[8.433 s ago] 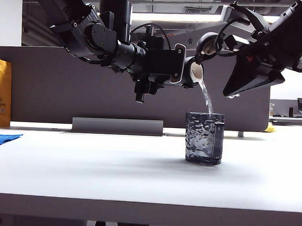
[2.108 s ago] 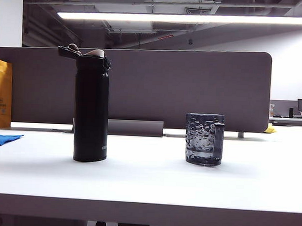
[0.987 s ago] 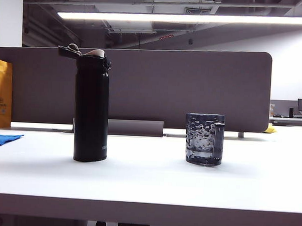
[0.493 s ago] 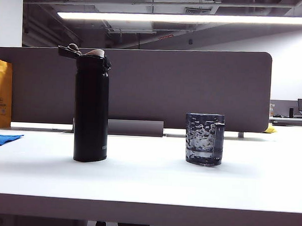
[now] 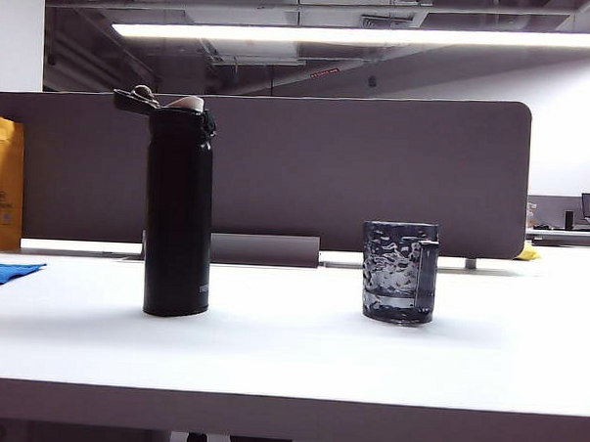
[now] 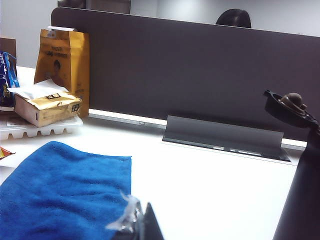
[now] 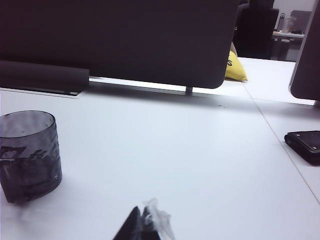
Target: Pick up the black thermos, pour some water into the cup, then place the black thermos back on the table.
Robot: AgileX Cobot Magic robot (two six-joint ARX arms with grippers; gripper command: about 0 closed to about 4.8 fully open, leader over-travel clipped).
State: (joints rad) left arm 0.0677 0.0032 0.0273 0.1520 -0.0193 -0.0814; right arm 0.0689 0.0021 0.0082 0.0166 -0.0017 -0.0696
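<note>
My left gripper (image 6: 142, 225) shows only as a dark tip with a scrap of clear film at the edge of its wrist view; the jaws are pressed together with nothing between them. My right gripper (image 7: 142, 222) looks the same in its own view: a closed tip, holding nothing. Neither arm appears in the exterior view, so both sit pulled back off the working area.

From the left jaws, the black thermos (image 5: 178, 211) stands ahead and off to one side, well apart from the tip; in the left wrist view only its dark flank and open flip lid (image 6: 290, 106) cut into the edge. Its long axis is upright, base flat on the table (image 5: 289, 368). A blue cloth (image 6: 60, 195) lies beside the left tip on the other side.

From the right jaws, the cup (image 7: 29, 155) sits ahead and to the side, upright, with water showing in its lower part in the exterior view (image 5: 399, 272). It stands well apart from the thermos.

I judge the task finished: water is in the cup and the thermos is back on the table. If I had to grip it again, the left arm is nearer and would need a level, sideways approach across that upright body.
</note>
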